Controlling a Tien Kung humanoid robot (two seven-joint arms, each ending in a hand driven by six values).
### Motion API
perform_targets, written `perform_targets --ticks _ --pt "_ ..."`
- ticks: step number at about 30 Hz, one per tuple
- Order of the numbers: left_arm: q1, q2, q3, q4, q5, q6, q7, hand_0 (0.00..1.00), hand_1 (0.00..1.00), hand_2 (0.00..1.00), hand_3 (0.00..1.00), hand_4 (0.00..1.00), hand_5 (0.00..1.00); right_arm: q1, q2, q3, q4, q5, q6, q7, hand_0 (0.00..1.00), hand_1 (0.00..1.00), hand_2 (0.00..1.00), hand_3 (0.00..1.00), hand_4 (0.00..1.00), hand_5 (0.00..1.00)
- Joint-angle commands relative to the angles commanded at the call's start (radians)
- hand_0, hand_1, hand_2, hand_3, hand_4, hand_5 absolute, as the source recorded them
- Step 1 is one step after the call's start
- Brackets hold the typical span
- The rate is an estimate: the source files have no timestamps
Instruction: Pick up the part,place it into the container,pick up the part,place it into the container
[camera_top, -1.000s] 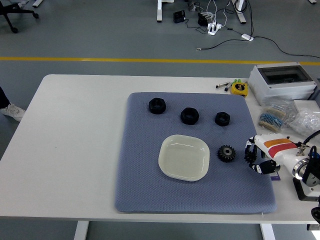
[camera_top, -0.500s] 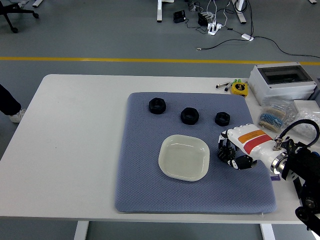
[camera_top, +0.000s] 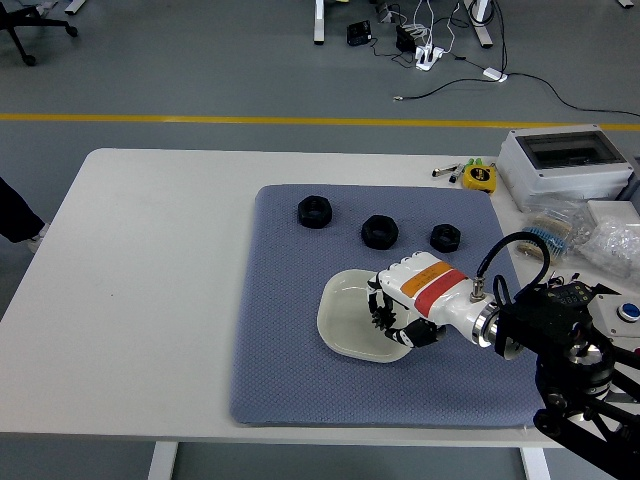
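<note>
So the right hand (camera_top: 400, 305) is out over the pale square dish (camera_top: 345, 320) that sits on the blue-grey mat (camera_top: 290, 340), white shell with an orange and a red band across the back, black arm trailing off to the lower right. Its fingers are curled in tight around a small black gear (camera_top: 384, 315), and you can see the teeth poking out between the fingertips on the left side of the hand. The gear is right above the dish's right half, held in the hand; can't really tell if it's touching the dish floor or just off it. Further back on the mat there's a row of three black nut-shaped parts: one at the left (camera_top: 314, 211), one in the middle (camera_top: 379, 231) and a smaller one to the right (camera_top: 445, 237), all well apart from the hand. Off the mat on the white table (camera_top: 150, 260) there's a grey box with a clear lid (camera_top: 565, 165) at the far right corner, a yellow tape measure (camera_top: 479, 176) just beside it, and some clear bags of small bits (camera_top: 620, 242) along the right edge.
</note>
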Motion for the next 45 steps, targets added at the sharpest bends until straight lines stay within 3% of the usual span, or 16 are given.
perform_targets --ticks 1,2,7,8,13,14,19,20,28,35,41,45 --pt "0.0 0.0 0.0 0.0 0.0 0.001 0.0 0.663 0.539 0.558 0.563 0.633 0.61 0.01 0.007 -0.007 -0.006 0.001 0.002 -0.003 0.185 0.318 0.393 0.484 0.827 0.056" --pt "0.001 0.0 -0.001 0.0 0.001 0.001 0.001 0.664 0.536 0.555 0.561 0.635 0.612 0.017 0.011 -0.012 -0.01 0.001 0.005 -0.005 0.184 0.376 0.446 0.509 0.768 0.223" --pt "0.001 -0.001 -0.006 -0.001 0.009 0.001 0.004 0.664 0.536 0.555 0.561 0.635 0.612 0.055 0.048 -0.043 -0.046 -0.005 0.04 -0.007 0.184 0.376 0.446 0.509 0.768 0.223" --pt "0.001 -0.001 -0.006 -0.001 0.01 0.001 0.004 0.663 0.534 0.553 0.561 0.636 0.612 0.059 0.054 -0.047 -0.053 -0.007 0.049 -0.008 0.265 0.472 0.579 0.612 0.904 0.276" --pt "0.001 -0.001 -0.009 -0.002 0.013 0.002 0.005 0.663 0.534 0.553 0.561 0.636 0.612 0.068 0.069 -0.062 -0.08 -0.002 0.07 -0.018 0.265 0.472 0.579 0.612 0.904 0.276" --pt "0.001 0.0 -0.008 -0.002 0.013 0.002 0.005 0.663 0.534 0.551 0.56 0.636 0.611 0.069 0.071 -0.063 -0.085 0.0 0.071 -0.021 0.346 0.568 0.76 0.876 0.998 0.343" --pt "0.003 -0.001 -0.014 -0.002 0.023 -0.001 0.008 0.663 0.534 0.551 0.56 0.636 0.611 0.069 0.075 -0.062 -0.098 0.002 0.05 -0.02 0.346 0.568 0.76 0.876 0.998 0.343" --pt "0.004 -0.001 -0.015 -0.002 0.024 -0.001 0.008 0.662 0.532 0.55 0.56 0.635 0.608 0.069 0.075 -0.06 -0.099 0.002 0.045 -0.02 0.384 0.589 0.803 0.928 0.998 0.363" --pt "0.006 0.0 -0.019 -0.002 0.032 -0.005 0.01 0.663 0.53 0.548 0.56 0.627 0.6 0.043 0.055 0.025 -0.074 -0.002 -0.014 -0.016 0.376 0.585 0.794 0.914 0.998 0.386" --pt "0.004 0.002 -0.012 -0.002 0.024 -0.006 0.007 0.662 0.53 0.549 0.56 0.626 0.598 0.016 -0.004 0.123 -0.073 0.0 0.026 -0.004 0.377 0.576 0.769 0.865 0.998 0.378" --pt "0.005 0.001 -0.015 -0.001 0.025 -0.006 0.008 0.662 0.528 0.548 0.56 0.624 0.597 -0.025 -0.059 0.164 -0.121 0.038 0.043 0.029 0.343 0.549 0.735 0.834 0.998 0.378" --pt "0.006 0.0 -0.02 -0.001 0.033 -0.007 0.009 0.662 0.529 0.548 0.56 0.624 0.596 -0.043 -0.073 0.179 -0.159 0.04 0.064 0.027 0.342 0.546 0.724 0.806 0.998 0.375"
